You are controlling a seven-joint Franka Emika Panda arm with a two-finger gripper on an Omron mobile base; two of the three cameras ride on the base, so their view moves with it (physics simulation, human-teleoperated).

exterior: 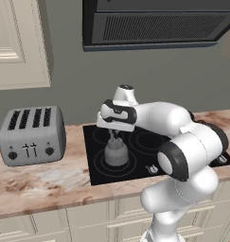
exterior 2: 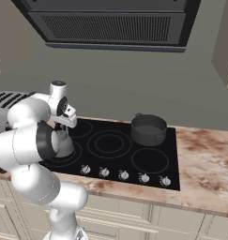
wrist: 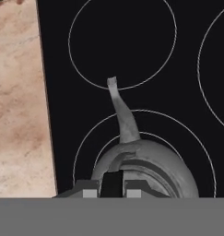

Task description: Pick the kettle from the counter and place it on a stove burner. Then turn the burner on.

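The small grey kettle [exterior: 116,154] stands upright within the front left stove burner [exterior: 101,166] of the black cooktop; whether it touches the glass I cannot tell. My gripper [exterior: 115,137] comes straight down onto it and is shut on its loop handle. From the right, the kettle [exterior 2: 64,144] is partly hidden behind my forearm, with the gripper [exterior 2: 61,127] above it and the burner [exterior 2: 78,153] ringing its base. In the hand view the kettle [wrist: 148,166] lies below the gripper [wrist: 112,185], its spout toward a smaller circle, inside the burner [wrist: 178,132] rings. The counter [exterior: 40,182] lies left of the cooktop.
A silver toaster [exterior: 32,134] stands on the counter left of the cooktop. A dark grey pot [exterior 2: 148,129] sits on the back right burner. A row of knobs [exterior 2: 125,175] lines the cooktop's front edge. A range hood [exterior: 154,21] hangs overhead.
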